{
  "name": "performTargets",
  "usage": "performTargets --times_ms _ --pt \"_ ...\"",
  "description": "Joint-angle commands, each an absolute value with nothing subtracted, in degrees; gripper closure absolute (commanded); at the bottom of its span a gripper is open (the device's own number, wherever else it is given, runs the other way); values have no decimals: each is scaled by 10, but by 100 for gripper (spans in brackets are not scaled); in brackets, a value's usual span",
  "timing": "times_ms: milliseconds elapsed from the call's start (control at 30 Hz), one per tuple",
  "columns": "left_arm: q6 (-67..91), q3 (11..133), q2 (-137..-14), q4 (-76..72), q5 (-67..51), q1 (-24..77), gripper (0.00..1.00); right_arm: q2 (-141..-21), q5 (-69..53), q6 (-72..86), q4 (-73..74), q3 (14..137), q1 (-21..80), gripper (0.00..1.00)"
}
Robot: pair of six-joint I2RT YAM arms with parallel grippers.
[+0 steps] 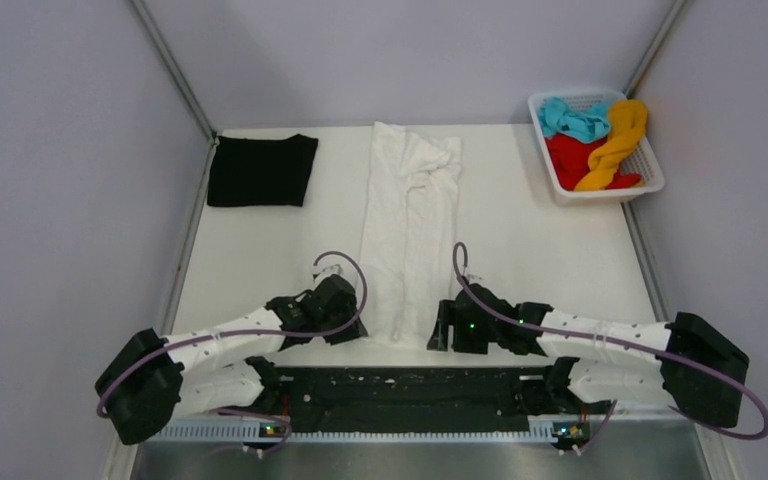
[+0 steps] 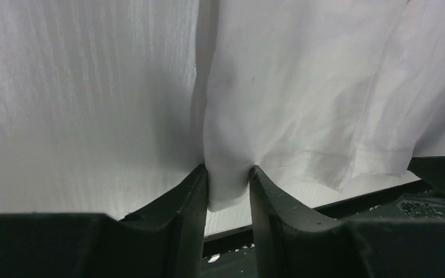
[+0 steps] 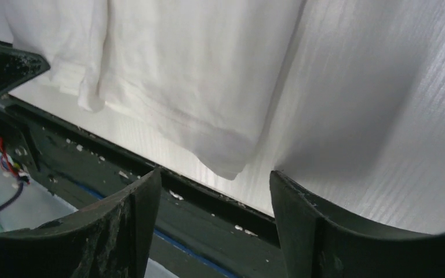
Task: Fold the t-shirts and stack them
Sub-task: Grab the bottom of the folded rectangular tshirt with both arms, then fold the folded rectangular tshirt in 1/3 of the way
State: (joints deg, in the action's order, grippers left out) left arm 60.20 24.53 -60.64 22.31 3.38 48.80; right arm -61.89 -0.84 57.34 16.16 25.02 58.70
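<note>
The long white cloth t-shirt [image 1: 410, 215], folded lengthwise into a narrow strip, lies flat down the middle of the white table [image 1: 540, 260], its collar end towards the far edge and its hem at the near edge, between the two arms. The left gripper [image 2: 228, 171] is pinched on the near left corner of this hem: in the left wrist view a fold of white cloth is pressed between both black fingers [image 2: 188, 202], with the rest of the garment spreading away to the right. The right gripper [image 3: 215, 172] stands with its fingers spread wide and holds nothing. The near right corner of the hem lies on the table just beyond the gap, apart from both fingertips. A black cloth t-shirt [image 1: 261, 170], folded into a flat rectangle, rests at the far left corner of the table, well apart from the white one. At the far right corner stands a white plastic lattice basket [image 1: 610, 194] holding three crumpled shirts: a teal one [image 1: 572, 120] at its far side, a red one [image 1: 572, 160] beneath, and a twisted yellow-orange one [image 1: 615, 140] lying across the red.
</note>
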Motion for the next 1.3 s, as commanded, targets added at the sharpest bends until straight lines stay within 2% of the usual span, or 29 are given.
performTargets --times_ms 0,100,167,233,300,333,600,767,933,1133,1267 --pt "608 237 -643 193 18 487 66 -649 44 628 109 240 599 35" --pt "613 237 -667 186 30 487 81 -677 44 628 99 241 601 44" --pt "616 242 -683 188 35 486 99 -689 53 634 99 241 601 58" --pt "615 249 -692 196 32 486 100 -694 49 635 98 240 601 81" --pt "614 252 -680 207 27 487 100 -686 40 634 108 241 606 95" --pt "613 247 -667 211 19 487 100 -677 37 633 120 240 610 98" --pt "641 149 -475 194 -94 498 100 -539 -17 649 132 195 644 100" --pt "605 208 -441 186 -19 497 100 -496 49 613 176 234 643 100" --pt "537 334 -511 215 58 464 100 -531 118 524 188 316 592 100" --pt "450 467 -686 178 -34 349 100 -622 80 408 88 382 461 100" --pt "417 568 -813 176 -45 301 100 -696 68 360 28 427 392 100"
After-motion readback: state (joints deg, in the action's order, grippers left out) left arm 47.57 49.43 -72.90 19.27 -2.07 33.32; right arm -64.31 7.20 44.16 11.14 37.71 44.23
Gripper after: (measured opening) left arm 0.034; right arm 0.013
